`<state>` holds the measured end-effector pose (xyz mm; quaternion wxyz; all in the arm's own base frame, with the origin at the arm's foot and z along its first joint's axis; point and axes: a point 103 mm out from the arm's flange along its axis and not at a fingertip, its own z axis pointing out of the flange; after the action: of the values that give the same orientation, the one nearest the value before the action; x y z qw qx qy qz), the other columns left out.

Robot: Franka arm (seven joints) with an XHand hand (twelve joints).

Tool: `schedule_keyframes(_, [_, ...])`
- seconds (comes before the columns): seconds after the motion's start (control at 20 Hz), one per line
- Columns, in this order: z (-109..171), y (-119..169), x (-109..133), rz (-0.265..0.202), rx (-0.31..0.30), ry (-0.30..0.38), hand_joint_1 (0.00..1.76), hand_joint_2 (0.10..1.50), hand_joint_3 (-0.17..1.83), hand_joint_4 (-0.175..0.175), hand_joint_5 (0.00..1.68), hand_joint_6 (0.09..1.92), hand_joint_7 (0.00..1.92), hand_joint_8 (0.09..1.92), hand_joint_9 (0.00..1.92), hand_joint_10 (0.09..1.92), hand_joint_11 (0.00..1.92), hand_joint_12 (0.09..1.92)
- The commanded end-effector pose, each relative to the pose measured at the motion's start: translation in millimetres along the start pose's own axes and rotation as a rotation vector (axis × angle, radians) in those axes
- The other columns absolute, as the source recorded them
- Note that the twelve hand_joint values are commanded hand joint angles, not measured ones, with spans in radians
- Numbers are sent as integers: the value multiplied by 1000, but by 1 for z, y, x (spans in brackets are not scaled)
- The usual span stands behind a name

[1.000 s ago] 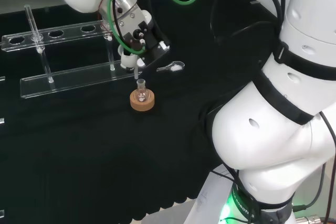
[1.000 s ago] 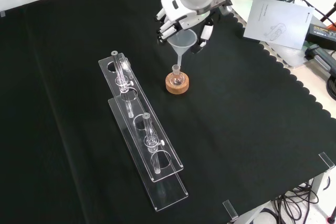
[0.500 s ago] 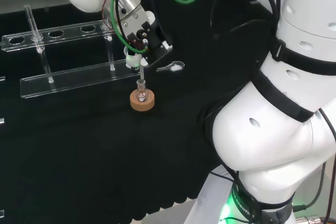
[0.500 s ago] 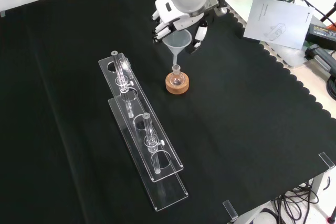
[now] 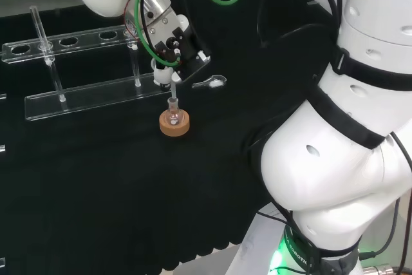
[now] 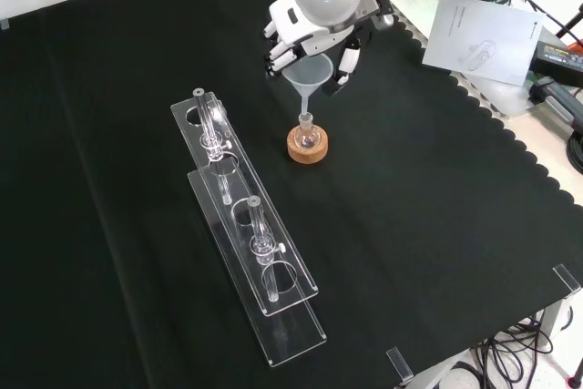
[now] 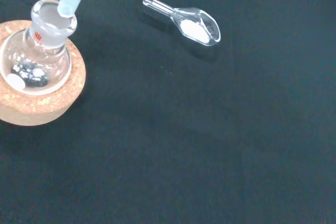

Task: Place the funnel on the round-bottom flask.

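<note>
Head view: my robot hand [image 5: 168,43] holds the funnel [image 5: 172,83] directly above the flask [image 5: 173,113]. Front view: fingers curl round the funnel's cone. Wrist view: stem meets the flask's mouth; next, I judge, lower straight, then release.

Black cloth [image 6: 437,225] covering the table is looking matt, finely woven, scalloped along its edge. Cork ring [image 7: 63,95] is showing rough, grainy tan surface. Round-bottom flask [image 7: 39,59] sitting in it is looking like clear glossy glass (neck frosted inside). Funnel [image 6: 310,75] is appearing translucent, milky, smooth. Scoop [image 7: 191,22] is looking clear and shiny, holding white powder. Rack [image 6: 246,234] is reading as clear glossy acrylic. Arm links [image 5: 335,159] are showing smooth glossy white plastic.
</note>
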<state>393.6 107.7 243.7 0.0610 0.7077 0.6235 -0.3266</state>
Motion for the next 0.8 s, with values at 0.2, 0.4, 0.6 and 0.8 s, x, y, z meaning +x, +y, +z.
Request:
schedule_keyframes(0.2, [5, 2, 8, -12, 7, -1, 767, 794, 554, -59, 555, 651, 717, 829, 1099, 602, 712, 1172])
schedule_keyframes(0.4, [7, 5, 12, -14, 15, -20, 767, 795, 554, -59, 557, 650, 717, 829, 1099, 602, 712, 1172])
schedule_keyframes(0.6, [11, 7, 18, -17, 21, -25, 766, 795, 555, -59, 558, 650, 717, 829, 1099, 601, 712, 1172])
schedule_keyframes(0.8, [15, 11, 20, -21, 27, -25, 766, 796, 555, -59, 560, 650, 717, 829, 1099, 601, 711, 1172])
